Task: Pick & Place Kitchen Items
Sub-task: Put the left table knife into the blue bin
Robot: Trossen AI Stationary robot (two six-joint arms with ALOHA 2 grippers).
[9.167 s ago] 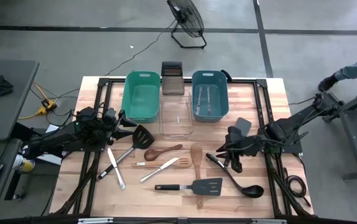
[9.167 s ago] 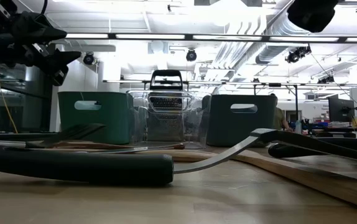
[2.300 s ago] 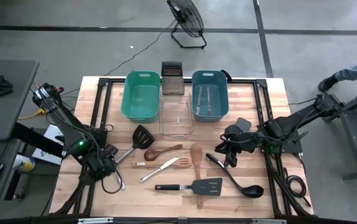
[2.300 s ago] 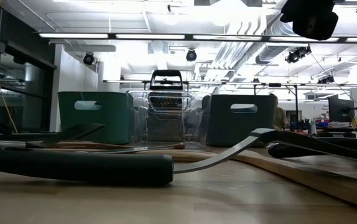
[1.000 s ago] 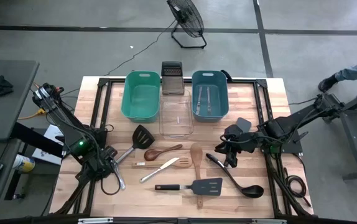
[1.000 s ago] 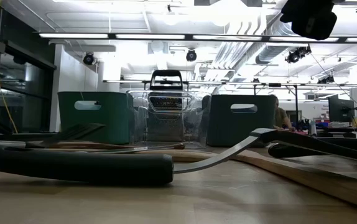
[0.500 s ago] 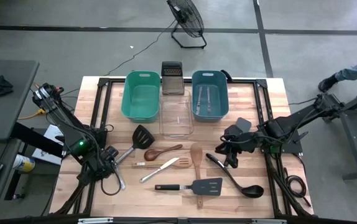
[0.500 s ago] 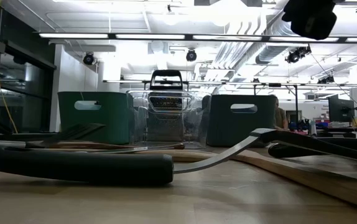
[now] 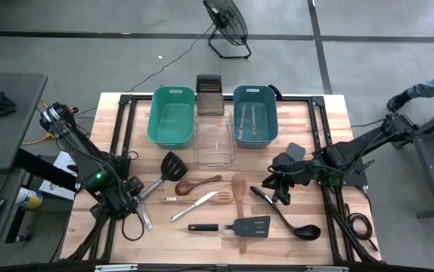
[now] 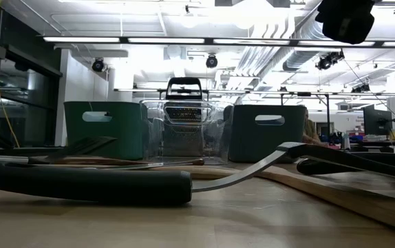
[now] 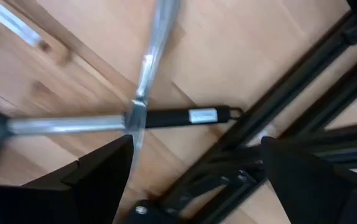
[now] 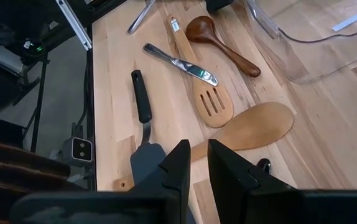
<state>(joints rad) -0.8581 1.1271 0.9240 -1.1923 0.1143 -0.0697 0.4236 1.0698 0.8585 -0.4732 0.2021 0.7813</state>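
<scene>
Long-handled kitchen items lie spread over the wooden table. At the left, a silver knife crosses the handle of a black turner. My left gripper hangs just above that crossing, pointing down and open. In its wrist view, its fingers stand on either side of the knife and the turner's handle. My right gripper hovers nearly shut, above the right half, near a pale wooden spoon and a black ladle.
A teal tub, a clear tub and a blue tub with silver utensils inside stand along the far side, a steel grater behind them. A dark wooden spoon, another knife and a second black turner lie mid-table.
My left gripper has moved across and down to just above the crossed knife and turner handle. Nothing on the table has moved.
</scene>
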